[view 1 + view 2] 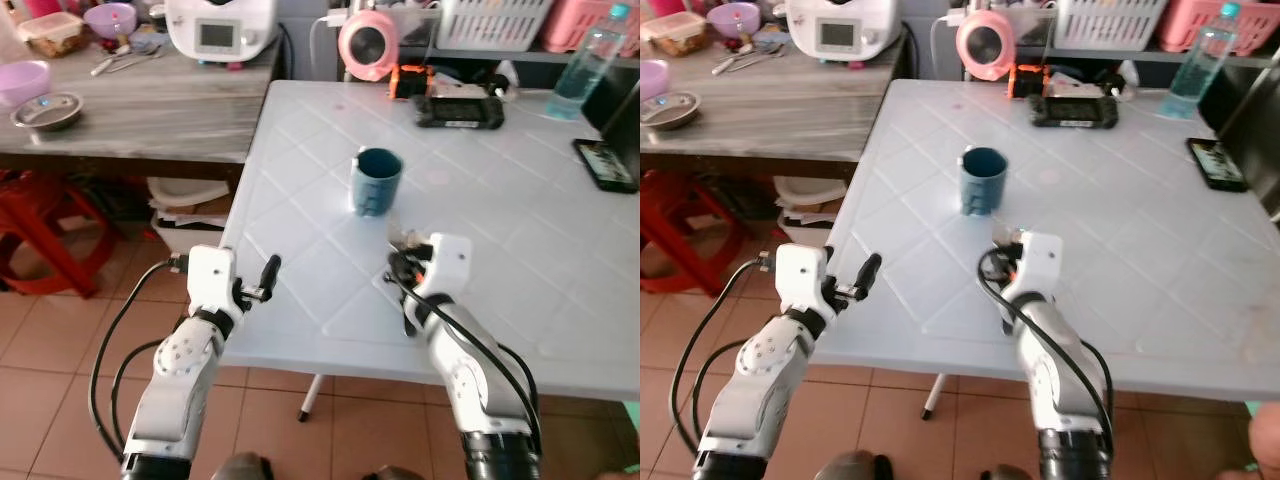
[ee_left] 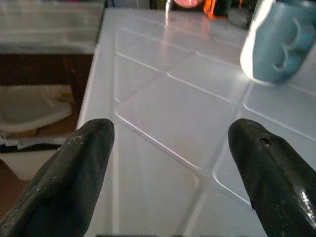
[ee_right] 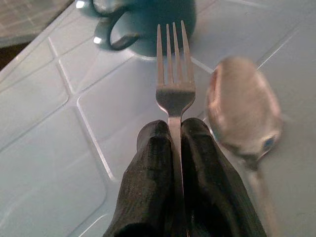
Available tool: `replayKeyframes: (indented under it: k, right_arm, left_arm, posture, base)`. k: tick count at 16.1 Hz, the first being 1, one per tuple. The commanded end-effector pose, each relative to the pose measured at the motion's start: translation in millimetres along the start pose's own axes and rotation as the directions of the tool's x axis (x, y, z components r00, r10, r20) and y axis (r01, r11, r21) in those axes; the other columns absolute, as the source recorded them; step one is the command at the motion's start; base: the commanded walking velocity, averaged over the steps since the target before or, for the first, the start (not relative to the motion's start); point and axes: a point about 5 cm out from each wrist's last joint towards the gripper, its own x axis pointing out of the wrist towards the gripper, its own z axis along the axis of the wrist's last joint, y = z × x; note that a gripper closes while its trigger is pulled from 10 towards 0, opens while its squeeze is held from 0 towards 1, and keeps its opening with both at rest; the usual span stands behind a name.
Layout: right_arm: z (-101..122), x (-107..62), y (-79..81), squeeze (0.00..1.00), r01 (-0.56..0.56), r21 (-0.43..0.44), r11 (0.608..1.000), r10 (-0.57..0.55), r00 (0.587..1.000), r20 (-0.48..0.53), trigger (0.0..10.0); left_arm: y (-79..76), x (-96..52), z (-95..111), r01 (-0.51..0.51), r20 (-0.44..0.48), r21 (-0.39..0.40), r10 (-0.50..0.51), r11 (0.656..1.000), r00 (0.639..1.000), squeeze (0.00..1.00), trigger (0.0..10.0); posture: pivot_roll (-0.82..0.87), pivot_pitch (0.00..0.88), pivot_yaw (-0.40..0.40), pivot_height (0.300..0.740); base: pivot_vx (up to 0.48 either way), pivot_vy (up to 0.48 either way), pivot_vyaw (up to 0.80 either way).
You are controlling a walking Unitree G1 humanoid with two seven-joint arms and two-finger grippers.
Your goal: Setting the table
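The right claw point(image 3: 174, 136) has its two black fingers pressed tight on the handle of a fork point(image 3: 173, 81), whose tines stick straight out past the fingertips toward the blue mug point(image 1: 376, 181). The tines stop just short of the mug's base, to the right of where its handle shows in the right wrist view. Just beside the fork, a spoon point(image 3: 244, 106) also juts forward (it is blurred, and I cannot tell whether the fingers grip it too). From the head camera, this claw sits over the white table point(image 1: 500, 270), near its front edge, with the mug a little farther in and slightly toward the robot's left.

The left claw point(image 2: 170, 158) is spread wide with nothing between its fingers. It hovers at the table's front left corner, pointing across the surface, and the mug stands well apart from it, off toward its right finger.

A water bottle point(image 1: 589, 63) stands at the far right of the table, and a dark phone point(image 1: 604, 163) lies near the right edge.
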Motion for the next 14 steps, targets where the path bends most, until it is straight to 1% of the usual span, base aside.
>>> replayKeyframes:
  k: [1, 4, 8, 9, 12, 14]
  right_arm:
    - [7.6, -1.1, 4.6, 0.00, -0.013, 0.011, 1.000, 0.012, 0.999, 0.046, 10.0]
    - [9.7, -1.0, 2.7, 0.00, -0.007, 0.015, 1.000, 0.006, 0.999, 0.054, 10.0]
    - [10.1, -0.5, 4.2, 0.00, -0.022, 0.009, 1.000, 0.021, 0.998, 0.058, 10.0]
    - [9.7, -0.5, 4.3, 0.00, -0.021, 0.008, 1.000, 0.021, 0.998, 0.056, 10.0]
    - [9.1, -1.6, 1.7, 0.00, -0.006, 0.013, 1.000, 0.005, 0.998, 0.067, 10.0]
    - [10.6, -1.6, -4.0, 0.00, 0.030, -0.011, 0.999, -0.029, 0.996, 0.079, 10.0]
  left_arm:
    - [6.6, 1.7, -0.5, -0.010, -0.001, 0.009, 0.010, 1.000, 1.000, 0.00, 10.0]
    - [6.8, 4.3, 1.4, -0.006, 0.013, 0.014, 0.006, 1.000, 1.000, 0.00, 10.0]
    - [-0.6, 2.6, -0.3, 0.007, 0.021, 0.001, -0.007, 1.000, 1.000, 0.00, 10.0]
    - [-1.6, 2.2, 1.0, 0.016, 0.035, 0.004, -0.016, 1.000, 0.999, 0.00, 10.0]
    - [0.1, 3.3, 0.0, 0.015, 0.026, 0.005, -0.015, 1.000, 1.000, 0.00, 10.0]
    - [0.0, 4.1, 0.9, 0.022, 0.037, 0.006, -0.022, 1.000, 0.999, 0.00, 10.0]
  posture:
    - [-0.01, 0.000, 0.000, 0.740]
    - [-0.01, 0.000, 0.004, 0.740]
    - [-0.02, 0.000, 0.008, 0.740]
    - [-0.02, 0.000, 0.007, 0.740]
    - [-0.02, 0.000, 0.008, 0.740]
    - [-0.02, 0.000, 0.008, 0.740]
  base:
    - [0.000, 0.480, 0.00]
    - [0.000, 0.480, 0.00]
    - [0.000, 0.473, 0.00]
    - [0.000, 0.000, 0.00]
    - [0.000, 0.000, 0.00]
    - [0.000, 0.456, 0.00]
